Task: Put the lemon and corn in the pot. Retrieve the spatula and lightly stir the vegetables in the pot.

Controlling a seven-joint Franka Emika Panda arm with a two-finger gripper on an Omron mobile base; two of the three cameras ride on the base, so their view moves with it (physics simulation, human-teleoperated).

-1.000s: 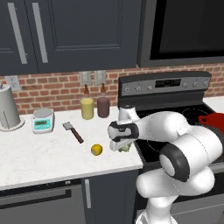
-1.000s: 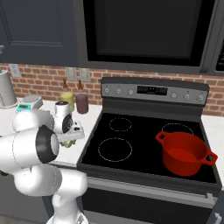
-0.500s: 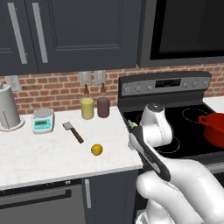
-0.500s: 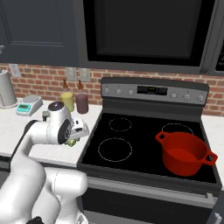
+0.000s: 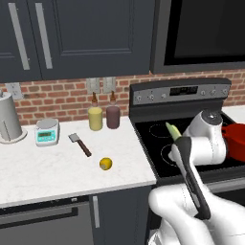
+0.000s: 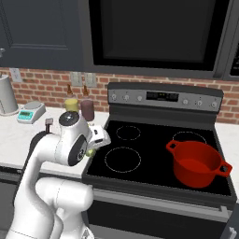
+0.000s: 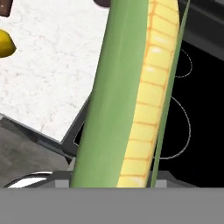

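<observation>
Corn (image 7: 131, 96) now over the stove's (image 6: 154, 158) left side, clamped in the hand (image 5: 176, 141); lemon (image 5: 105, 164) on counter.

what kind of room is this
A rendered home kitchen, going by the black stove with a red pot on it, the dark cabinets overhead, and the white counter against a brick backsplash.
</observation>
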